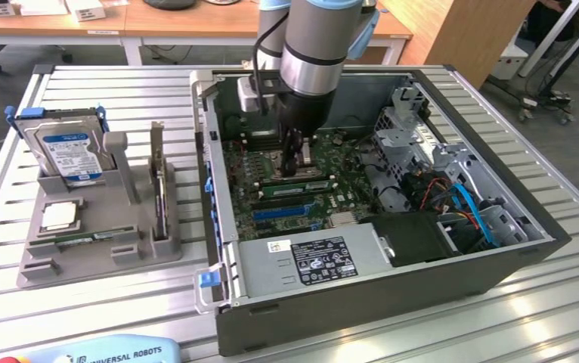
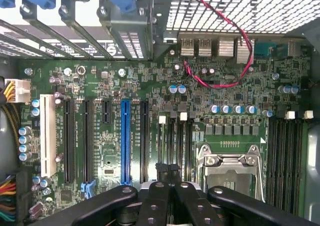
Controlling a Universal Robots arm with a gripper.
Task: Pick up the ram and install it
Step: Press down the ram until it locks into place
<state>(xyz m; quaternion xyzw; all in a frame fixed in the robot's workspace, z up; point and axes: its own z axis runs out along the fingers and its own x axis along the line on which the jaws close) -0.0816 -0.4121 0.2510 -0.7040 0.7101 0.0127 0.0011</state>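
— What do we have closest to us?

— In the exterior view, a pale blue pendant (image 1: 118, 352) lies at the front edge of the slatted counter (image 1: 572, 302). Just behind it stands the open computer case (image 1: 370, 302), with the grey power supply (image 1: 310, 261) along its near wall.

— And the gripper?

— Further in, over the motherboard (image 1: 234, 162). The gripper (image 1: 295, 168) hangs straight down from the arm into the case, beside the CPU socket (image 2: 230, 166). In the wrist view its black fingers (image 2: 155, 201) are drawn right together above the memory slots (image 2: 175, 146).

— Where do we see the ram?

— The ram (image 1: 295, 184) shows as a green stick lying along those slots, directly under the fingertips. The tips are shut and do not pinch it.

— What sits off to the side?

— Toward the exterior view's left, well apart from the case, a grey holder (image 1: 98, 253) carries a second green stick (image 1: 93, 238) lying flat, and behind that a silver hard drive (image 1: 68, 147) with a blue label, standing upright.

— And beyond?

— Blue cables (image 1: 476, 212) run through the case at the exterior view's right, and wooden desks (image 1: 168, 23) stand behind the counter.
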